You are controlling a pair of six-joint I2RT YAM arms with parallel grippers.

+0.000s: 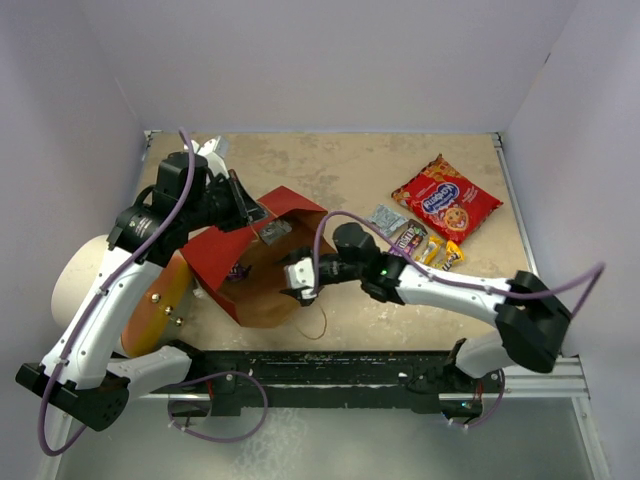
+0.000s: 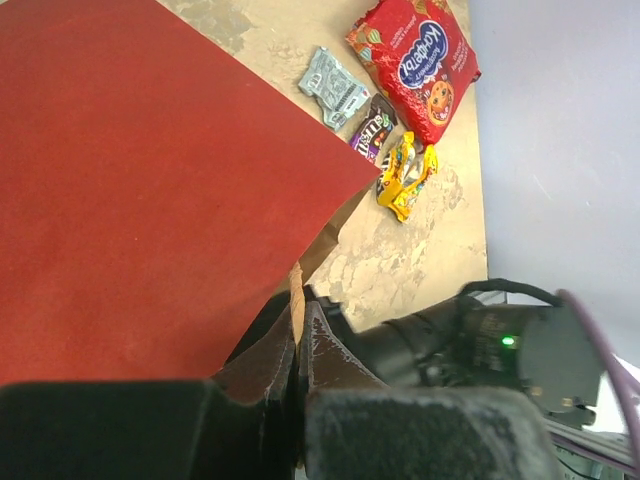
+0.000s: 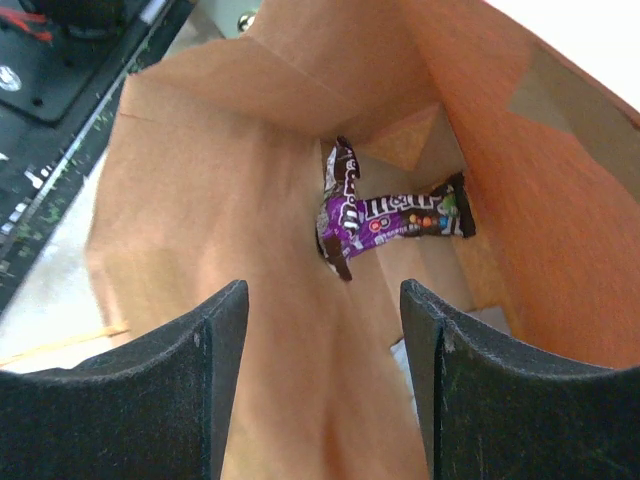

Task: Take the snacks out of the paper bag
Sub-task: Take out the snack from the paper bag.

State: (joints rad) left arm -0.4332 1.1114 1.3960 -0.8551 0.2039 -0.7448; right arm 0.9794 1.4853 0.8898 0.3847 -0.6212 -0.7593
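Note:
The paper bag (image 1: 215, 255) lies on its side, red faces up, its brown mouth toward the right arm. My left gripper (image 1: 263, 226) is shut on the bag's upper string handle and holds the mouth open; the left wrist view shows the jaws (image 2: 296, 335) pinching the tan handle beside the red face (image 2: 150, 200). My right gripper (image 1: 292, 279) is open and empty at the mouth. In the right wrist view its fingers (image 3: 320, 335) frame the bag's inside, where a purple packet (image 3: 390, 215) lies deep in. It also shows in the top view (image 1: 238, 270).
On the table to the right lie a red cookie bag (image 1: 446, 198), a silver-grey packet (image 1: 385, 218), a dark packet (image 1: 410, 238) and a yellow-orange one (image 1: 442, 252). A white cylinder (image 1: 82, 280) with an orange end lies at the left. A string handle (image 1: 316, 326) trails near the front rail.

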